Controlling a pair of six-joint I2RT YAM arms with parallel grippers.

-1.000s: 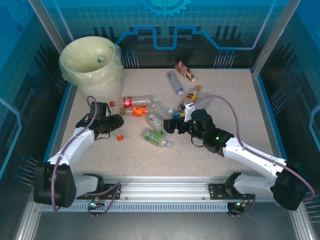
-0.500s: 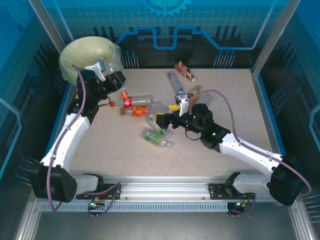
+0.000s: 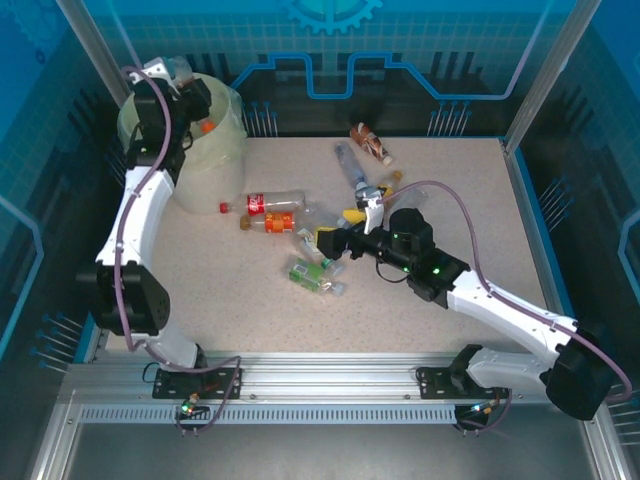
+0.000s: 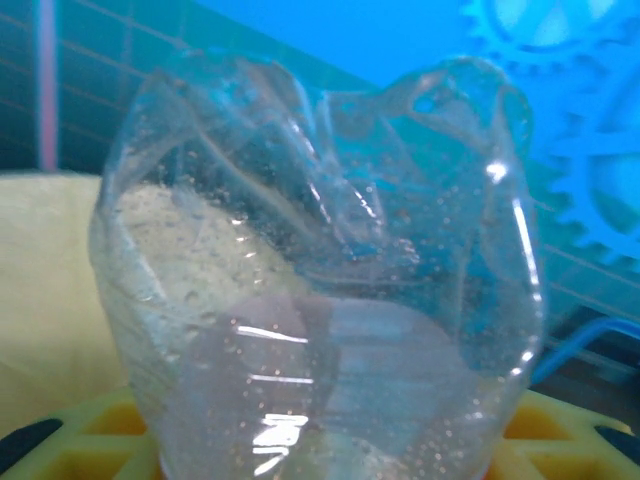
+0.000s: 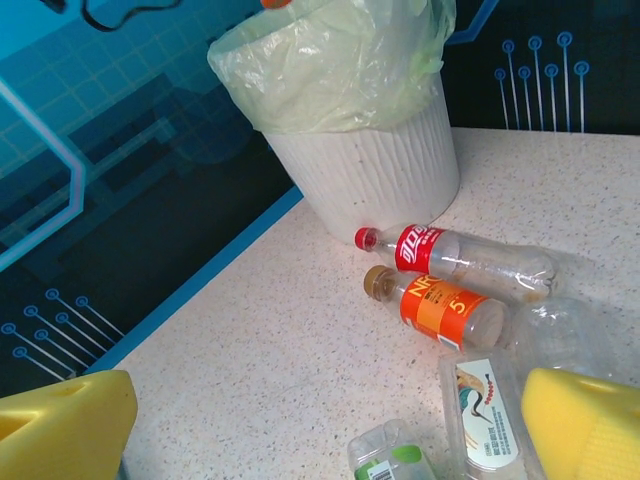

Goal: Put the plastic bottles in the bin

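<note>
My left gripper (image 3: 193, 103) is raised over the mouth of the bin (image 3: 208, 168), a cream ribbed bucket lined with a yellowish bag. It is shut on a clear crumpled bottle (image 4: 320, 260) whose orange cap (image 3: 205, 127) hangs just above the liner. My right gripper (image 3: 335, 243) is open and high over the table, facing a cluster of bottles. A red-label bottle (image 5: 440, 250) and an orange-label bottle (image 5: 440, 305) lie ahead of it, by the bin's wall (image 5: 370, 170). Between its yellow fingers (image 5: 60, 425) are a bird-label bottle (image 5: 490, 410) and a green-label bottle (image 5: 395, 460).
More bottles lie at the back of the table, among them a brown-label one (image 3: 372, 143) and a clear one (image 3: 350, 165). Some lie beside my right wrist (image 3: 385, 190). A blue raised border (image 3: 520, 190) and glass walls surround the speckled tabletop (image 3: 230, 300).
My left arm has lifted the bottle off the table and swung it up over the bin. My right gripper has shifted left towards the bottle cluster, still open.
</note>
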